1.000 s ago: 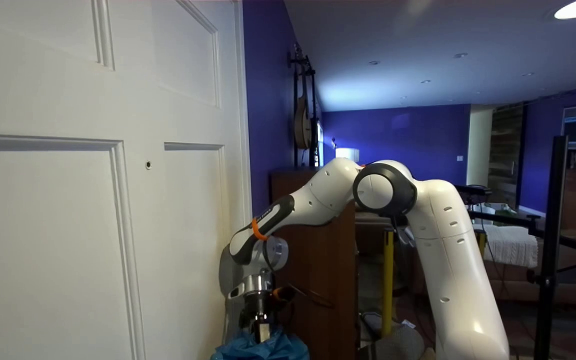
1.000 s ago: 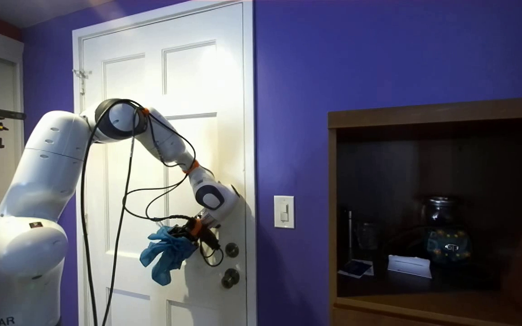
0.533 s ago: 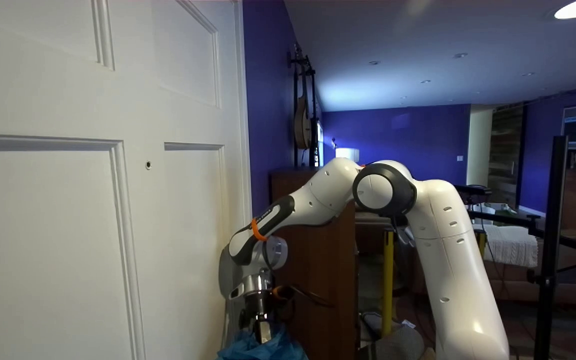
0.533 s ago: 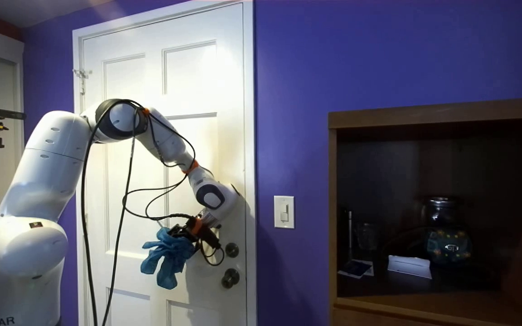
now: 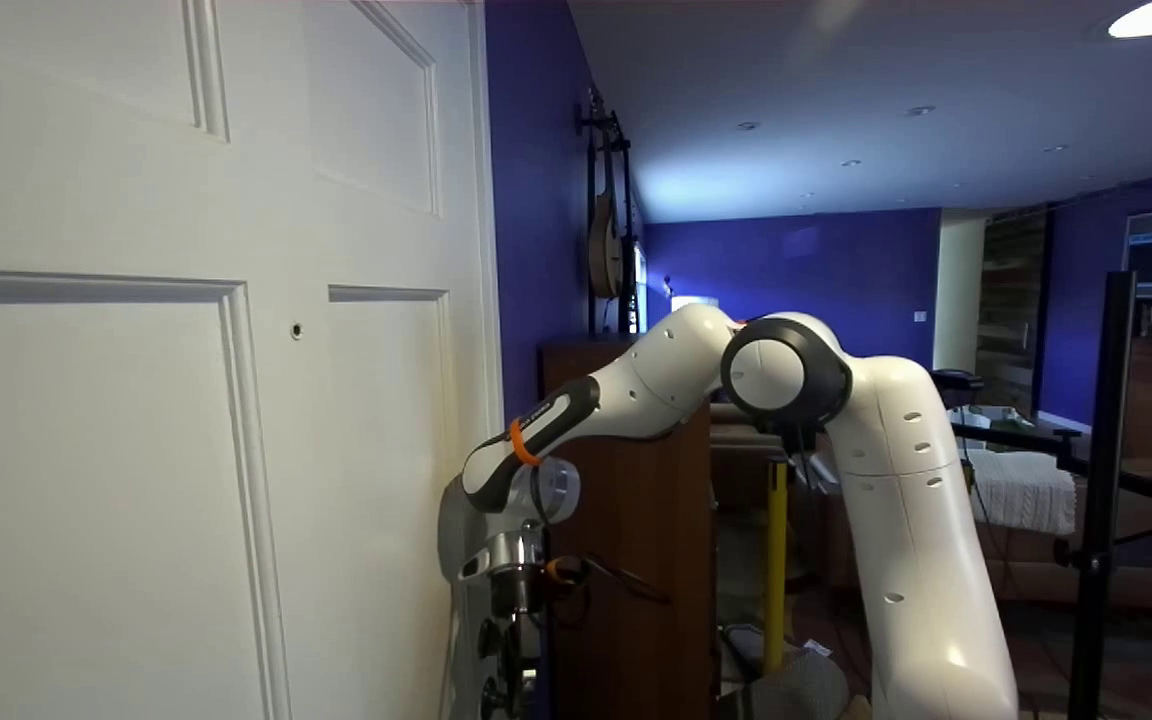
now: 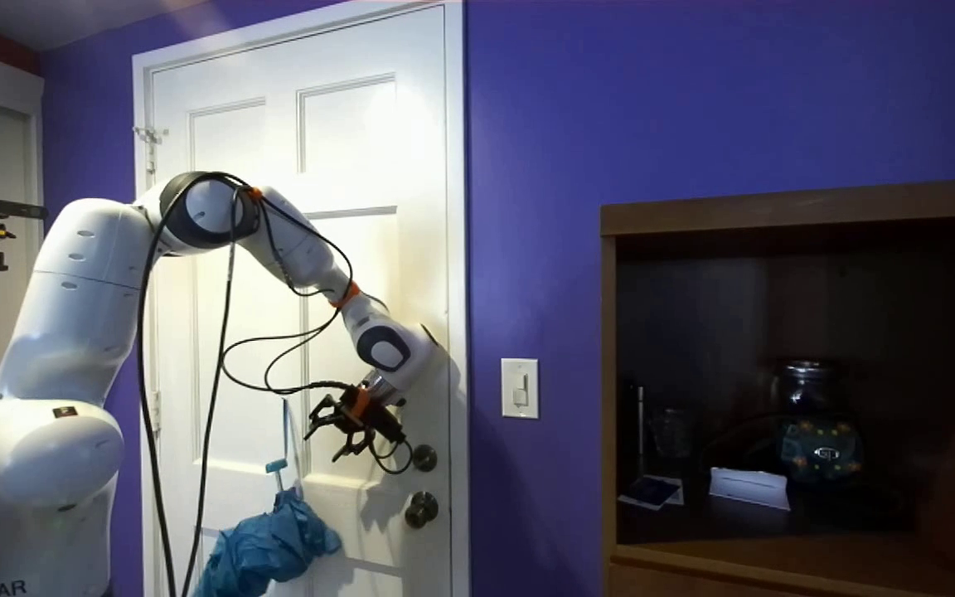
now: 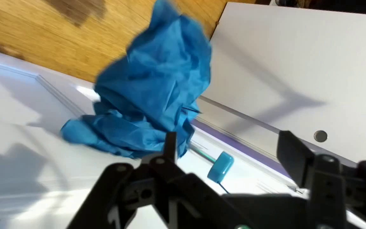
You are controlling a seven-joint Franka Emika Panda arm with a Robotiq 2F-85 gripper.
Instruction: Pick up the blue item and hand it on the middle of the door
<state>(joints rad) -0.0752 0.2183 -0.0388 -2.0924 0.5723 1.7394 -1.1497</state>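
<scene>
The blue item, which looks like a folded umbrella (image 6: 270, 543), is below my gripper (image 6: 322, 448), head down and slanting in front of the white door (image 6: 349, 149). Its small blue handle (image 6: 276, 466) points upward, and a thin strap (image 6: 285, 427) runs up from it. What the strap's top end catches on cannot be made out. In the wrist view the crumpled blue cloth (image 7: 160, 73) and the handle (image 7: 220, 167) lie beyond the gripper (image 7: 228, 144). Its fingers stand wide apart and hold nothing. An exterior view shows the gripper (image 5: 516, 675) low beside the door, without the blue item.
Two round metal knobs (image 6: 422, 509) sit on the door just right of the gripper. A brown cabinet (image 6: 809, 207) stands further right, past a light switch (image 6: 520, 388). White cupboard doors (image 7: 265, 63) and wooden floor (image 7: 37, 35) appear in the wrist view. Loose cables (image 6: 216, 398) loop along the arm.
The gripper was shut on the bunched blue item; its fingers have spread and the item has dropped well below it. The arm has shifted slightly up.
</scene>
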